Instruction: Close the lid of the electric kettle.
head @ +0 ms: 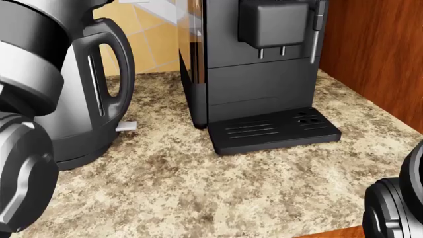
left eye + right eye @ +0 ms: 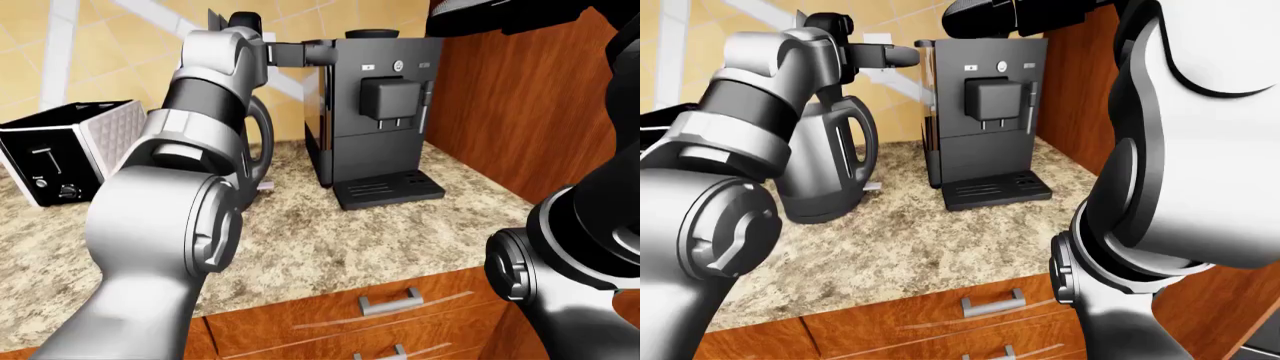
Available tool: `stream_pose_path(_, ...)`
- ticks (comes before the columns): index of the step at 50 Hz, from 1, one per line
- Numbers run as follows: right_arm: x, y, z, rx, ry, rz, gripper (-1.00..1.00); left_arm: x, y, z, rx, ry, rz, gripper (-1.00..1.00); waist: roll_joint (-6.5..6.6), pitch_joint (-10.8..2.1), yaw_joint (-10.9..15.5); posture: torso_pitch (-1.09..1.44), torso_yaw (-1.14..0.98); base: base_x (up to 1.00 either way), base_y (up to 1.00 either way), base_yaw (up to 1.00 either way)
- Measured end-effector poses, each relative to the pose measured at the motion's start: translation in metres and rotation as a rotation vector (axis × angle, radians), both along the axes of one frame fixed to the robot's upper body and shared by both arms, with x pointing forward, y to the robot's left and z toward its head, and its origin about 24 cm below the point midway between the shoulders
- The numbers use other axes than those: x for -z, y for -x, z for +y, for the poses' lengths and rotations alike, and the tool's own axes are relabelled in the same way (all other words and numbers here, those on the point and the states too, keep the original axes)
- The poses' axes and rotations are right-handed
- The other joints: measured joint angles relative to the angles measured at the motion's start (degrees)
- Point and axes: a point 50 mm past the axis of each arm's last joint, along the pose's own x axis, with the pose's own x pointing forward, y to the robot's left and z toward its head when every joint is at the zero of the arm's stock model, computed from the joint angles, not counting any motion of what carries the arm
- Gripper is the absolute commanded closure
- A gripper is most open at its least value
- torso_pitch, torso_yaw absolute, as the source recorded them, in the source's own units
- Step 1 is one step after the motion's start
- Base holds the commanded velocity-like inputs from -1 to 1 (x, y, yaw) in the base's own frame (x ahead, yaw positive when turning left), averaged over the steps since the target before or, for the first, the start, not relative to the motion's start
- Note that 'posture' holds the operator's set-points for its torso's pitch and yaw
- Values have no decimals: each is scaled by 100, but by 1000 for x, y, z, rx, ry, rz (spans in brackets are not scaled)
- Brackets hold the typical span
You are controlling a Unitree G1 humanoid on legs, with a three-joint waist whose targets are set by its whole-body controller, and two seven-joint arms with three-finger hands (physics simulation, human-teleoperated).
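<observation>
The electric kettle (image 1: pixel 89 101) has a steel body, a black handle and a black base, and stands on the granite counter at the left of the head view. It also shows in the right-eye view (image 2: pixel 835 161). My left arm reaches up over it and hides its top, so the lid does not show clearly. My left hand (image 2: pixel 890 55) is above the kettle with its fingers stretched out to the right, open and empty. My right hand (image 2: pixel 990 19) is raised at the top of the right-eye view as a dark shape, and I cannot make out its fingers.
A black coffee machine (image 1: pixel 258 64) with a drip tray stands right of the kettle. A toaster (image 2: pixel 60 150) is at the left. A wooden cabinet side (image 1: pixel 377 59) bounds the counter (image 1: pixel 198 188) on the right. Drawers (image 2: pixel 390 300) lie below the counter edge.
</observation>
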Motion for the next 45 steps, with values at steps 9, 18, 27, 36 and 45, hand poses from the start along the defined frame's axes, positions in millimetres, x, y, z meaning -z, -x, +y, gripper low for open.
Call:
stream_pose_path(9, 0, 0, 0, 0, -1, -1, -100, 8, -1, 5, -16, 11, 15, -100, 18, -14, -14, -53, 0, 0, 0, 0)
stream_pose_path(18, 0, 0, 1, -1, 2, -2, -100, 24, -4, 12, -43, 29, 42, -100, 31, -21, -33, -53, 0, 0, 0, 0)
stream_pose_path(27, 2, -1, 1, -1, 7, 3, -100, 32, -5, 24, -86, 48, 56, -100, 33, -14, -37, -53, 0, 0, 0, 0)
stream_pose_path(36, 3, -2, 4, -7, 16, 8, -100, 28, -6, 25, -95, 68, 14, -100, 32, -17, -29, -53, 0, 0, 0, 0)
stream_pose_path(45, 3, -2, 4, -8, 18, 12, -100, 18, -7, 24, -88, 81, -52, -100, 36, -21, -21, -53, 0, 0, 0, 0)
